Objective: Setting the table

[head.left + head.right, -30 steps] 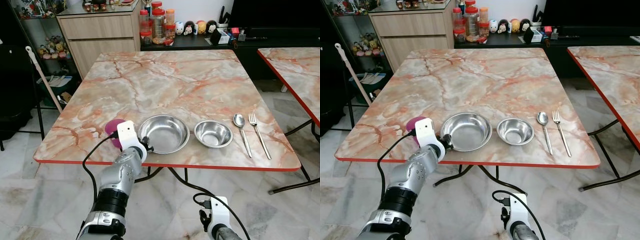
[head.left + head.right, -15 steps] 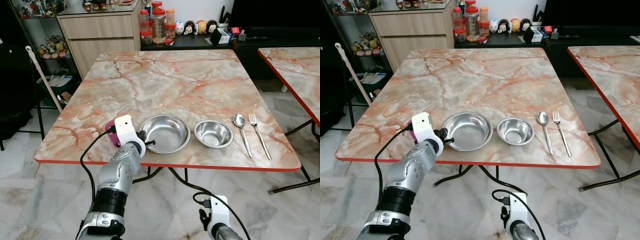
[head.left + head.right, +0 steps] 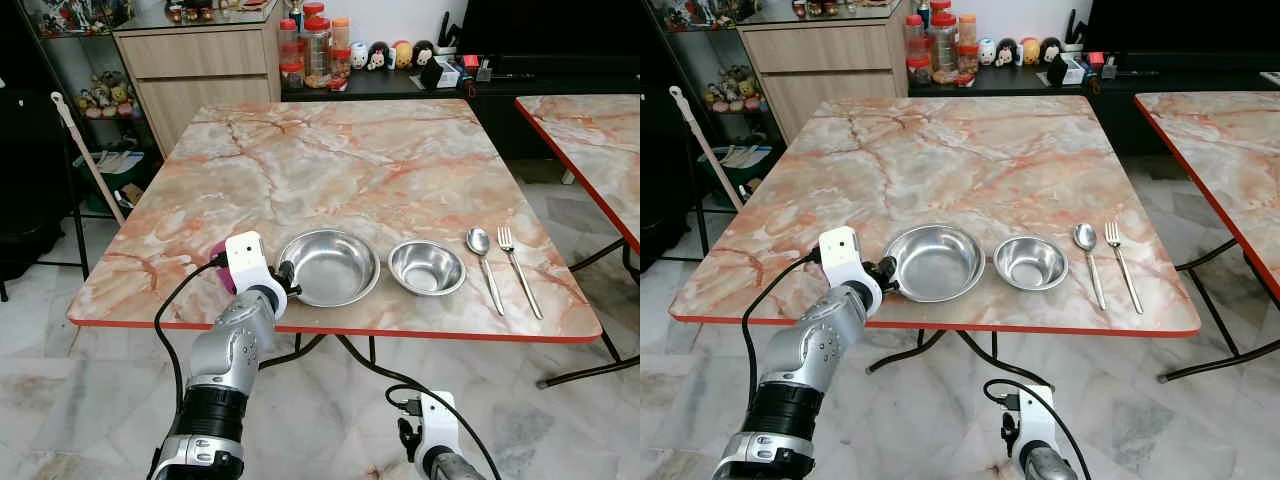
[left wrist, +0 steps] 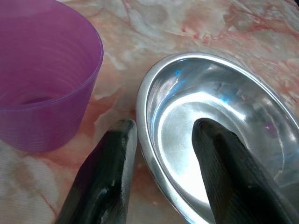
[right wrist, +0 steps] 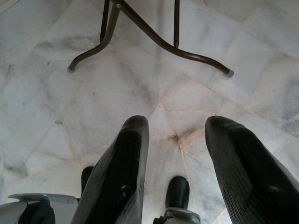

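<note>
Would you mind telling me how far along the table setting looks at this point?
Mostly laid out: the small bowl, spoon and fork sit in a row along the table's near edge. In hand: the left gripper has its open jaws straddling the large bowl's rim, one finger inside, one outside. Left, probably: positioning that bowl and the purple cup beside it. The right gripper hangs idle over the floor.

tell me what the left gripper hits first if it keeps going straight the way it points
The large steel bowl: the left gripper already straddles its near rim, one finger inside, so the bowl wall comes first.
</note>
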`<state>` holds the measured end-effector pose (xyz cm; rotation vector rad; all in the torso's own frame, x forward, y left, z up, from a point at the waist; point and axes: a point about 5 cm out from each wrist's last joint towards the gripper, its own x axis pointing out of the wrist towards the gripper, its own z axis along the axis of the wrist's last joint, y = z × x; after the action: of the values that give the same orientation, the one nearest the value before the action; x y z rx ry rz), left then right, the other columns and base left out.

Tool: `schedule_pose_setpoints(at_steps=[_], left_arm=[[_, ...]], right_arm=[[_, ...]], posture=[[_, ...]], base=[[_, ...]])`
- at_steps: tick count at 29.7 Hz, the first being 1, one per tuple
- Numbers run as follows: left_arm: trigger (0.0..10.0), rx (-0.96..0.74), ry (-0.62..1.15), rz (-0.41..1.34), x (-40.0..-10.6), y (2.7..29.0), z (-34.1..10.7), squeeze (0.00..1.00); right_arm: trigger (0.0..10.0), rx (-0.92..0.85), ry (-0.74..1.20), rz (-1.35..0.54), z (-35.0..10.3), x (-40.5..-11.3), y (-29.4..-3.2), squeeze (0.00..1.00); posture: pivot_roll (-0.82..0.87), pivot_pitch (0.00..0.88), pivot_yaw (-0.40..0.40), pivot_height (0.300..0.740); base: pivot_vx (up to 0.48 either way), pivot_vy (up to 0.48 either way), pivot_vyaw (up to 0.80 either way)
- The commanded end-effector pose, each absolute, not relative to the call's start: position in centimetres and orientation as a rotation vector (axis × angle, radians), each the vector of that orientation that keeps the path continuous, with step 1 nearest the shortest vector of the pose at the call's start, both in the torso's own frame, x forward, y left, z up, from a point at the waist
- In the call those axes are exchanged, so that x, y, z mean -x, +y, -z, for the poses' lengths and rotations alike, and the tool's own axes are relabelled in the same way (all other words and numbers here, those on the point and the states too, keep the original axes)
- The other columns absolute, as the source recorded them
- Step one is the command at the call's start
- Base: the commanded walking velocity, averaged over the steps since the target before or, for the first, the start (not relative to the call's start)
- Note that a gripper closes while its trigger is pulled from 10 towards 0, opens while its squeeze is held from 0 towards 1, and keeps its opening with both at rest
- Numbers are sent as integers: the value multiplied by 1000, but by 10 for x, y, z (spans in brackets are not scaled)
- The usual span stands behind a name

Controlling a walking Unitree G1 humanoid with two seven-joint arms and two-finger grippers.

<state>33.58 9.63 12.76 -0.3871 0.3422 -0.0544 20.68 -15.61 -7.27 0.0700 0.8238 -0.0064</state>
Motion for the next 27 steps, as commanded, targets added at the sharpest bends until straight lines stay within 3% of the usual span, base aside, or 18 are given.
schedule_pose_setpoints(at_steps=[1,20,21,27], left_arm=[[10000,375,345,50,-334,97,-128,1000],[10000,352,391,19,-340,90,-122,1000],[10000,345,404,15,-341,88,-121,0],[10000,337,426,18,-342,83,-118,0]], right_arm=[[10000,-77,825,5,72,-208,-155,0],[10000,-78,829,12,73,-206,-156,0],[10000,-78,829,13,73,-206,-156,0],[10000,-79,830,16,74,-205,-156,0]], posture=[[116,0,36,740],[108,0,41,740],[106,0,43,740],[104,0,46,740]], base=[[0,0,0],[0,0,0],[0,0,0],[0,0,0]])
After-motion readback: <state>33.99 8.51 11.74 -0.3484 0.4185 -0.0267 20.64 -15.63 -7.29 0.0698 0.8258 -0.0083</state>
